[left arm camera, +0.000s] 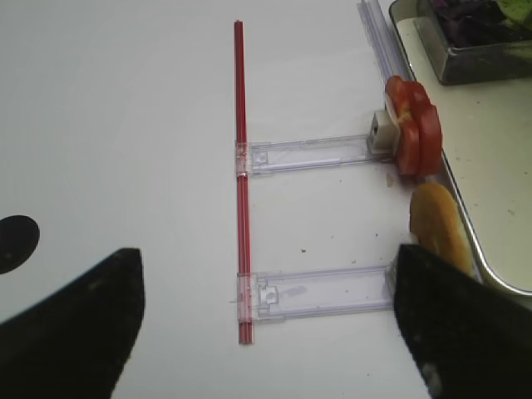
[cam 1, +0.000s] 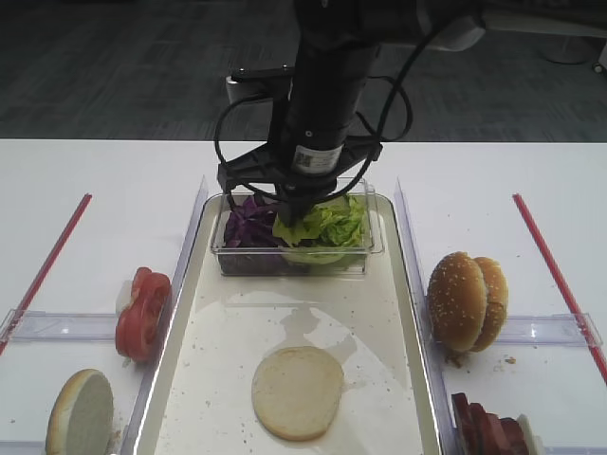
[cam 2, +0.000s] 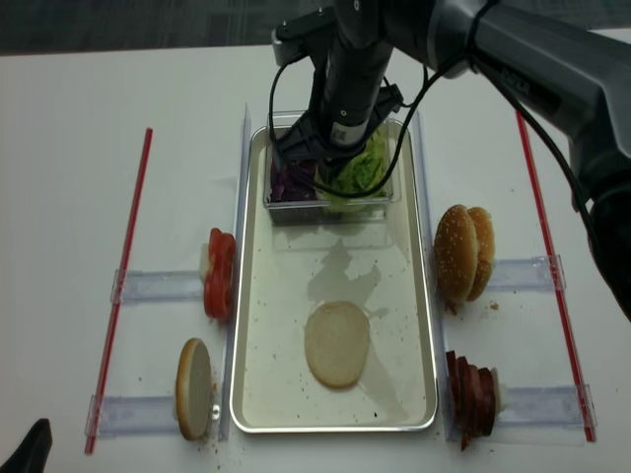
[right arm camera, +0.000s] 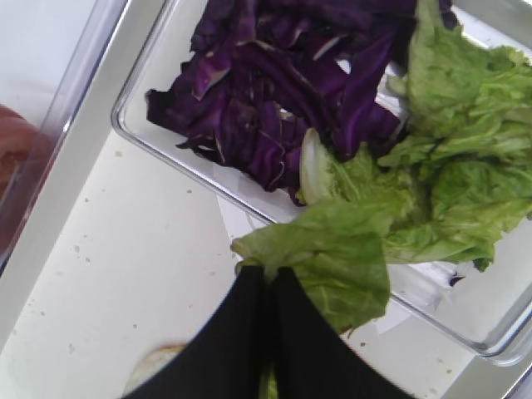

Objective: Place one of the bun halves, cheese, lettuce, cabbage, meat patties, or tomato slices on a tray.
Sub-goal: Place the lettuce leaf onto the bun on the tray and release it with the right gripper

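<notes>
The right gripper [right arm camera: 268, 278] is hanging over the clear tub [cam 1: 294, 261] at the far end of the tray [cam 2: 254, 394], jaws pressed together on the edge of a lettuce [right arm camera: 332, 258] leaf; the pinch is looking thin, only the leaf's lower fringe is sitting between the black tips, so the leaf could be slipping out or tearing on the way over; the leaf is lying against the rest of the lettuce pile and beside the purple cabbage [right arm camera: 283, 91], so extra leaves or purple shreds may be coming along and dropping on the tray floor; the leaf is draping over the tub's near wall, so a low sideways pull could be snagging the rim and dragging or tipping the tub; one bun half [cam 1: 297, 391] is lying cut face up near the middle of the tray, and a floppy leaf released high may be landing off it or folding over; tomato slices [cam 1: 142, 313] are standing just outside the tray's left rim, whole bun [cam 1: 467, 300] and meat patties [cam 2: 473, 399] on the right, well apart from the path; the left gripper [left arm camera: 266, 332] is hovering over the bare bench [left arm camera: 125, 125] with jaws apart, holding nothing, so low collision risk for now.
</notes>
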You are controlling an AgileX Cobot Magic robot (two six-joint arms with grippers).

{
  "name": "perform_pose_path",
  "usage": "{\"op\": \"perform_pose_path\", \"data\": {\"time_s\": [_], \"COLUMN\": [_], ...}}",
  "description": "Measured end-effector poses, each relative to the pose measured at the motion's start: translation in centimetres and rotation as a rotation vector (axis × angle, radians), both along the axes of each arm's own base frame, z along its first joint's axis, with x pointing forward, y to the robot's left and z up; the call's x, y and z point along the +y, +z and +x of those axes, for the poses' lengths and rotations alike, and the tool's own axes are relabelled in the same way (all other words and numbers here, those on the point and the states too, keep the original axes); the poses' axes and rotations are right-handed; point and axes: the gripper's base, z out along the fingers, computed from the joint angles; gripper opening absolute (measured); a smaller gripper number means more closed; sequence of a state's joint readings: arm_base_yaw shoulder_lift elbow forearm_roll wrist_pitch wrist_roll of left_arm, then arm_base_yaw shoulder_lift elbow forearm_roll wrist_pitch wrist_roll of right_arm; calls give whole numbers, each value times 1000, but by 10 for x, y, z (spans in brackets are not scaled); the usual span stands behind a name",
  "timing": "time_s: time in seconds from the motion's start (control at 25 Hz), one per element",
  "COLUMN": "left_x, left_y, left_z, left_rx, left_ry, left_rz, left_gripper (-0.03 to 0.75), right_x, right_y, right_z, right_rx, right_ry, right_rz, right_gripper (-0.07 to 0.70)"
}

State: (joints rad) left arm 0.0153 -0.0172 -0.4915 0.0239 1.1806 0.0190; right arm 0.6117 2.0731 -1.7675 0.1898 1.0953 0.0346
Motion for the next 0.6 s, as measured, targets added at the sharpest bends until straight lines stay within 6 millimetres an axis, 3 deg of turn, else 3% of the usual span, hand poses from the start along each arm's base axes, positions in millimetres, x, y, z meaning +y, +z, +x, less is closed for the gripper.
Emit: {"op": "perform_pose_path", "data": {"time_s": [0.6], "left_x": [0], "left_y": [0], "left_z": [0], "left_rx": [0], "left_ry": [0], "left_rz": [0], "left_gripper": [564], "right_x": [42], "right_y": [0], "right_z": [-38], "right_rx": [5], "right_ry": [141], "right_rz": [-9], "right_gripper": [56]}}
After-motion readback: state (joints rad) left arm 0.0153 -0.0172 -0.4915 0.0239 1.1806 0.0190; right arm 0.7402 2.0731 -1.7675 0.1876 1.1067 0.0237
